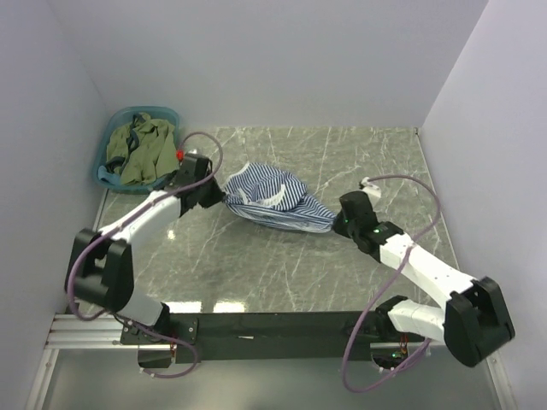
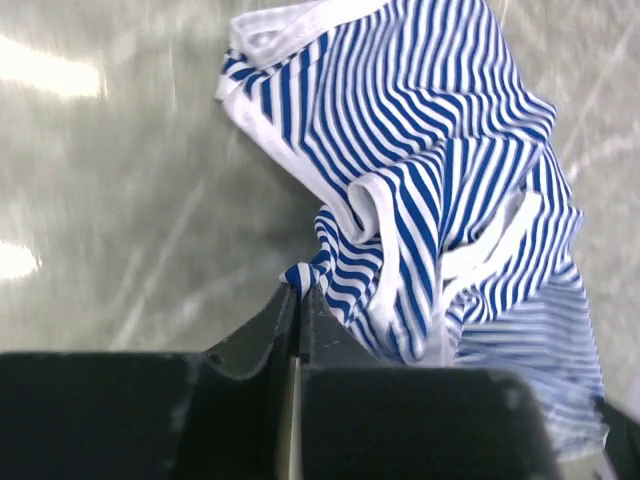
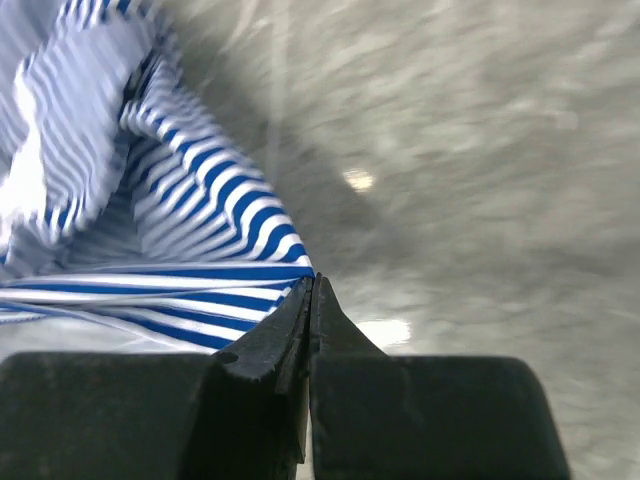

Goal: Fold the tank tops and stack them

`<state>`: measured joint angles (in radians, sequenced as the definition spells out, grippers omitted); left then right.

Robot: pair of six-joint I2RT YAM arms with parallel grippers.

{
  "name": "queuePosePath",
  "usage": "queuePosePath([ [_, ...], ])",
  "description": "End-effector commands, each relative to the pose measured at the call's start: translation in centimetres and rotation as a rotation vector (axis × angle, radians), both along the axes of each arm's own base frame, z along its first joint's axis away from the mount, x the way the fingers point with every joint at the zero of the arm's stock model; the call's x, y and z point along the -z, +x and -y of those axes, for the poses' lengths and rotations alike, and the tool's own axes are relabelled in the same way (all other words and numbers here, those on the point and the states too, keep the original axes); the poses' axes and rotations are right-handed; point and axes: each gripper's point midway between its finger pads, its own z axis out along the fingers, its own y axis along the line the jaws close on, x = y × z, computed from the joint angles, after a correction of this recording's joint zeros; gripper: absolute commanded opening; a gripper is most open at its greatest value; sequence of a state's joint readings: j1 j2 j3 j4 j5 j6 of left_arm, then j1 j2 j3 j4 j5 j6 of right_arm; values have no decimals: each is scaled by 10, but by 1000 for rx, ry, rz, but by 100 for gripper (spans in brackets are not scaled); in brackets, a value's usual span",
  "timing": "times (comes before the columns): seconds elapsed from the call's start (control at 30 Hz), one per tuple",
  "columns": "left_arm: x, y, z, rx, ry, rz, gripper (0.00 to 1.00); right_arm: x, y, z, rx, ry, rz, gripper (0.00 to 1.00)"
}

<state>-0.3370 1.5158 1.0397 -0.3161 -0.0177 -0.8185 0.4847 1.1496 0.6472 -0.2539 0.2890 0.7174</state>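
Note:
The navy-and-white striped tank top (image 1: 272, 201) hangs bunched between my two grippers over the middle of the marble table. My left gripper (image 1: 220, 195) is shut on its left edge; the left wrist view shows the jaws closed on a striped corner (image 2: 300, 278). My right gripper (image 1: 336, 220) is shut on its right corner, seen at the fingertips in the right wrist view (image 3: 312, 282). The olive green tank top (image 1: 141, 149) lies crumpled in the teal basin (image 1: 167, 115) at the back left, with a bit of teal-blue cloth (image 1: 106, 175) under it.
The basin stands in the back left corner against the left wall. White walls close in the table on the left, back and right. The black base rail (image 1: 273, 325) runs along the near edge.

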Motion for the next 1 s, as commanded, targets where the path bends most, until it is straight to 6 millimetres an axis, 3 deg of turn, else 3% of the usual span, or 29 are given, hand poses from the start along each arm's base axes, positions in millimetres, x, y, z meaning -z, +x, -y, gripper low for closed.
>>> queuePosePath([
  [0.0, 6, -28, 5, 1, -82, -22, 11, 11, -16, 30, 43, -42, -41, 0],
  [0.03, 23, -45, 4, 11, -90, -65, 15, 12, -17, 32, 45, -39, -44, 0],
  [0.07, 24, -52, 11, 40, -133, -69, 19, 15, -18, 32, 43, -35, -56, 0],
  [0.1, 24, -59, 13, 49, -156, -71, 31, 17, -18, 30, 35, -27, -61, 0],
  [0.13, 35, -69, 11, 55, -157, -100, 35, 21, -21, 23, 4, 2, -77, 0],
  [0.23, 41, -83, 8, 56, -155, -111, 51, 28, -23, 13, -22, 49, -94, 14],
  [0.27, 36, -85, 9, 64, -161, -96, 55, 32, -24, 12, -25, 55, -101, 22],
  [0.37, 37, -92, 12, 94, -145, -91, 57, 35, -26, 12, -24, 52, -108, 37],
  [0.5, 50, -97, 15, 130, -107, -128, 54, 39, -29, 12, -25, 60, -113, 44],
  [0.67, 63, -96, 27, 196, -50, -160, 53, 50, -34, 11, -26, 70, -135, 45],
  [0.8, 59, -87, 35, 216, 24, -146, 53, 46, -32, 10, -25, 79, -119, 45],
  [0.97, 65, -89, 32, 219, 93, -173, 48, 48, -33, 7, -36, 94, -124, 45],
])
